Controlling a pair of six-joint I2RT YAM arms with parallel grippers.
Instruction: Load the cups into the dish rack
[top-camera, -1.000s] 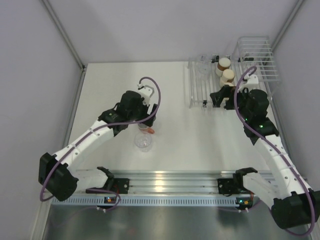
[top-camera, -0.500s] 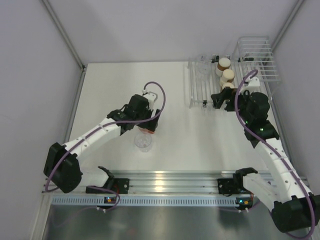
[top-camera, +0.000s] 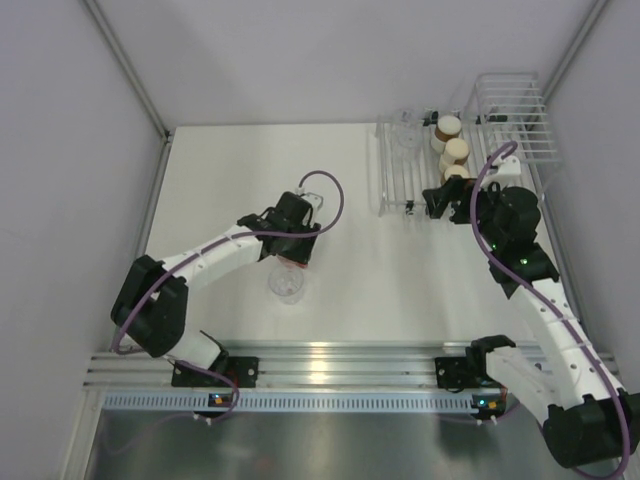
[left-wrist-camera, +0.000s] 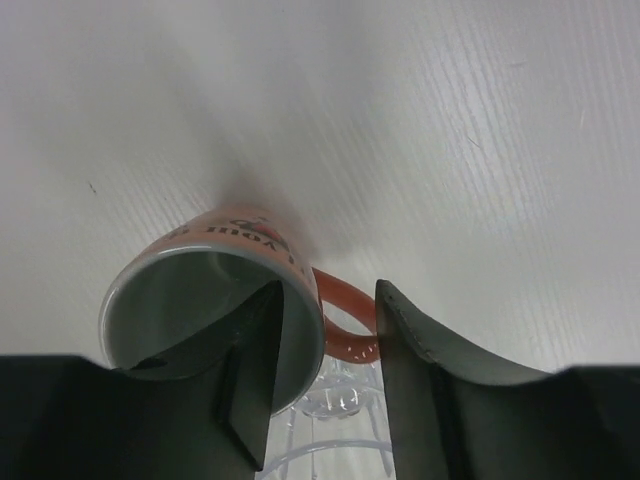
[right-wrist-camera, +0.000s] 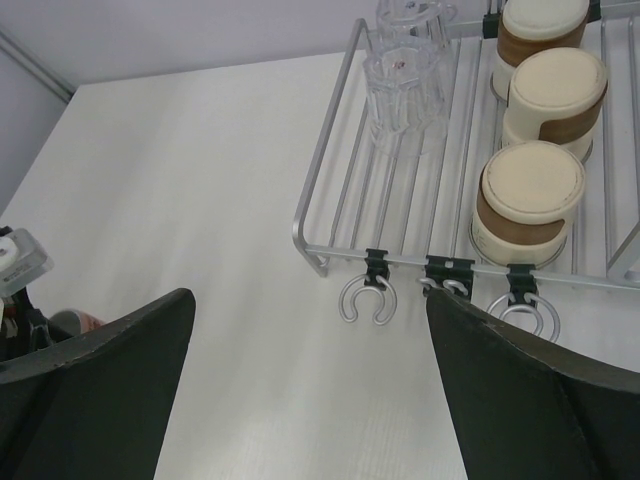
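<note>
**Top external view.** The left gripper (top-camera: 294, 258) is low over the salmon-orange cup (top-camera: 299, 264) near the middle of the bench (top-camera: 220, 170). A lone clear cup (top-camera: 287, 283) stands just beside them on the near side. The dish rack (top-camera: 392, 178) sits at the far right corner, its wire basket (top-camera: 515, 110) on the right side. A row of brown cups (top-camera: 456, 150) stands on the flat bars. The right gripper (top-camera: 437, 197) hangs at the near end of that row.

**Left wrist view.** The salmon-orange cup (left-wrist-camera: 190, 290) stands upright with its mouth toward the camera. One of the fingers (left-wrist-camera: 255, 380) reaches inside the mouth, against the wall. The other stands just outside the handle (left-wrist-camera: 345, 325), so wall and handle fill the narrow gap. I cannot tell whether the fingers press on them. The lone clear cup (left-wrist-camera: 325, 405) shows beyond, between the fingers.

**Right wrist view.** The right gripper (right-wrist-camera: 308, 300) has its fingers (right-wrist-camera: 110, 370) spread wide with nothing between them, above bare bench (right-wrist-camera: 200, 150) short of the dish rack (right-wrist-camera: 325, 195). The three brown cups (right-wrist-camera: 530, 195) stand upside down in a line, cream bases up. Two clear cups (right-wrist-camera: 403, 72) stand on the bars to their left.
</note>
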